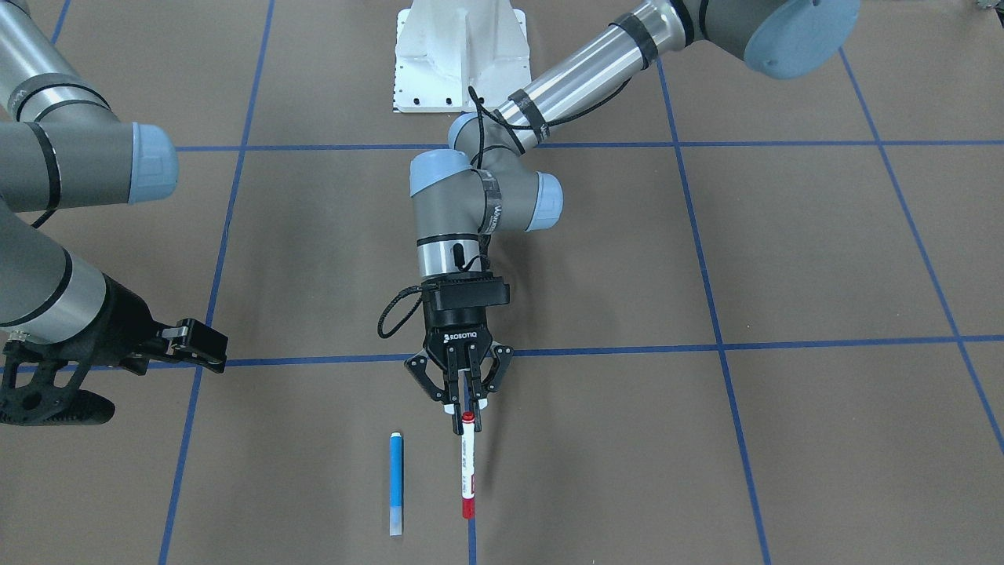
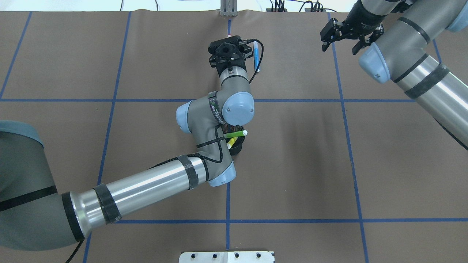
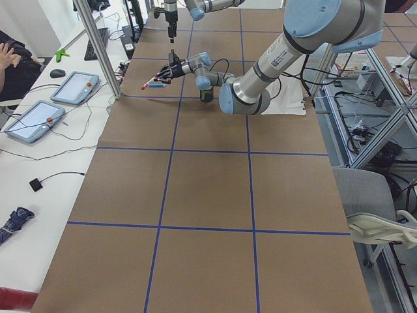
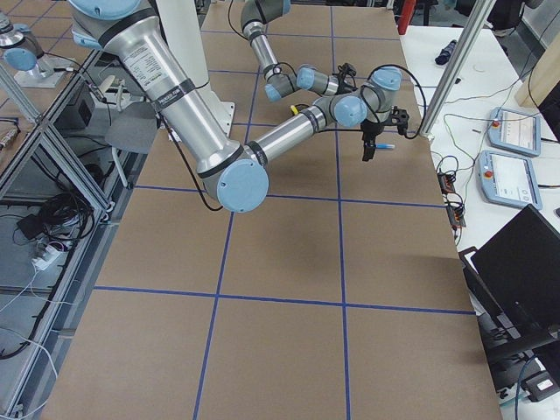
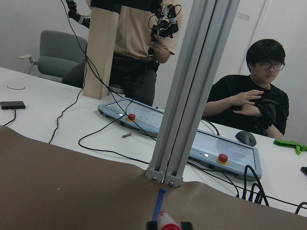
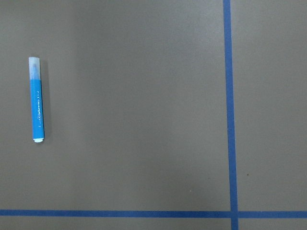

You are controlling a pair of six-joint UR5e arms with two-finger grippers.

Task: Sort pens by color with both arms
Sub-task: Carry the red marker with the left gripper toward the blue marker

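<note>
Read across the overhead view.

1. The left hand [image 1: 467, 412] is reached out to the far side of the counter [image 2: 299, 164]. Its fingers are clamped on one end of the red pen [image 1: 468, 463]. The pen points away from the robot along a blue tape line [image 1: 472, 541]. The pen's far end does not touch the counter.
2. The yellow pen [image 2: 230, 144] and the green pen [image 2: 236, 134] stand tilted in the black mesh cup [image 2: 238, 148] at mid-counter. The left arm's wrist hides much of them.
3. The blue pen [image 1: 396, 479] lies flat on the counter just beside the red pen. The two are roughly parallel and do not touch.
4. The right hand [image 2: 339, 46] hangs over bare counter at the far right, well apart from the pens. Its fingers are apart and hold nothing.

Assessment: the task is roughly half done. The blue pen appears laid out and the red pen is in hand, likely being set down. The green and yellow pens are not yet drawn from the cup.
</note>
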